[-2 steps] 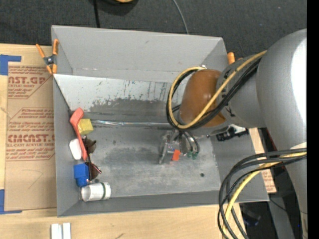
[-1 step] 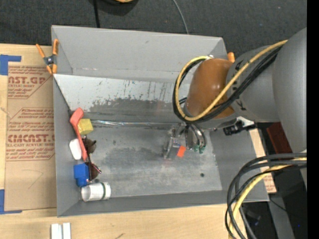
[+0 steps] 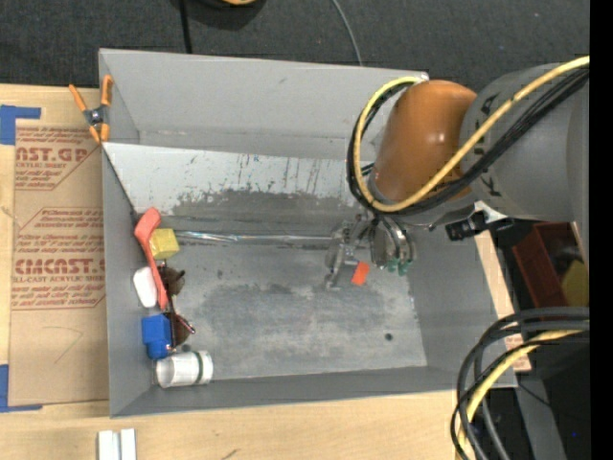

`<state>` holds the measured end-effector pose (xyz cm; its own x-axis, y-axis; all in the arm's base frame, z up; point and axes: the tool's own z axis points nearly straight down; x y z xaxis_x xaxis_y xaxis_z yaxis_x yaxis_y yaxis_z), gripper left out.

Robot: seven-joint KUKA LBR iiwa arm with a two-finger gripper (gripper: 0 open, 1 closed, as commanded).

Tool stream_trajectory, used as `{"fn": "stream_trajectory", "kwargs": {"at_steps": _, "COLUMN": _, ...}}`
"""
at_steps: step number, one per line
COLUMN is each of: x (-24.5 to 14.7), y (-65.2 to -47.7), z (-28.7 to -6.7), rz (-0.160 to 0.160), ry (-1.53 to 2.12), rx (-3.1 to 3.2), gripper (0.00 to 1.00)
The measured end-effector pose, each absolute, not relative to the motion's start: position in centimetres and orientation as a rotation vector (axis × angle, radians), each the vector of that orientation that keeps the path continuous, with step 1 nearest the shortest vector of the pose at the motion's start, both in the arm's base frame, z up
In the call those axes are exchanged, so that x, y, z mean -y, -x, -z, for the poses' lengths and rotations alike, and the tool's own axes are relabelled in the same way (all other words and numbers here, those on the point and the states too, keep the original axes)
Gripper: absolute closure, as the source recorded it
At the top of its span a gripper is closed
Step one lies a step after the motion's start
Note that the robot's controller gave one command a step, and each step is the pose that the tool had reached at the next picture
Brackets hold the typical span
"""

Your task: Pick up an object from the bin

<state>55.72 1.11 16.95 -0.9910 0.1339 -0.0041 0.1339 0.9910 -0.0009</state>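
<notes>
Item: small orange-red piece (image 3: 359, 274), right by gripper (image 3: 345, 266); touching or not, we can't tell. Grip state: can't tell. Blue block (image 3: 155, 334), white cylinder (image 3: 184, 368): well left of gripper. We judge pick unconfirmed; lift-out still to do.

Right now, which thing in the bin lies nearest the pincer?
The small orange piece, alone beside the pincer; the rest form a heap along the bin's left wall.

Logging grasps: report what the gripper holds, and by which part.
Cannot be told. A small orange piece lies right beside the gripper; whether it is clamped is unclear.
</notes>
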Motion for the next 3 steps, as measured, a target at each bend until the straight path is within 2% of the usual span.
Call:
{"fn": "stream_trajectory", "kwargs": {"at_steps": 1, "x": -1.0, "y": -55.6, "z": -18.0, "rz": 0.002, "ry": -0.209, "rx": -3.124, "gripper": 1.0}}
{"fn": "stream_trajectory", "kwargs": {"at_steps": 2, "x": -1.3, "y": -55.2, "z": -14.9, "rz": 0.0, "ry": -0.307, "rx": -3.121, "gripper": 1.0}}
{"fn": "stream_trajectory", "kwargs": {"at_steps": 3, "x": -1.3, "y": -55.2, "z": -14.1, "rz": 0.0, "ry": -0.313, "rx": -3.123, "gripper": 1.0}}
